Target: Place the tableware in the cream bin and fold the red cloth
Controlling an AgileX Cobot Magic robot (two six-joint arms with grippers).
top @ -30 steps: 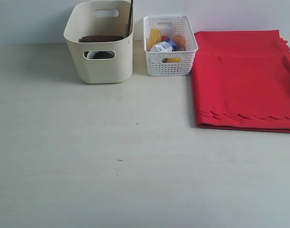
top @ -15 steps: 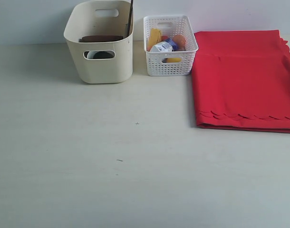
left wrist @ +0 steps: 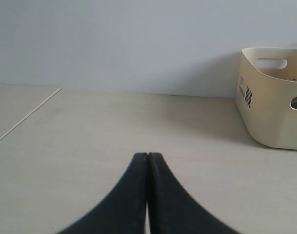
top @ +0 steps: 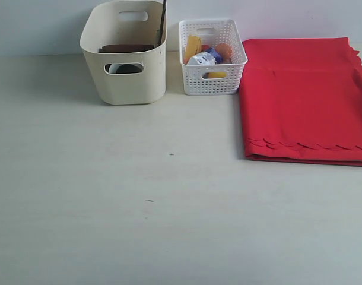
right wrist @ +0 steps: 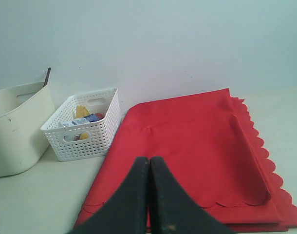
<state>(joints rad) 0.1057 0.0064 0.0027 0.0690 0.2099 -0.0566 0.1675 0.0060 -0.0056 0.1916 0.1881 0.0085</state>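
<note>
Left gripper (left wrist: 147, 157): clenched on nothing, parked well above table (top: 139, 208) height, well apart from the bin.
Right gripper (right wrist: 149, 161): pressed tight too, empty, held up nearly level, back from the cloth.
Red cloth (top: 305, 101): flat at the right, doubled over, scallops lying on top; looks folded already.
White lattice basket (top: 212, 80): food inside, between cloth and bin.
Cream bin (top: 124, 86): back left; brown wooden plate (top: 126, 48) inside, dark chopsticks (top: 162, 24) poking above the rim.
Verdict: both jobs look done, hence idle arms.
</note>
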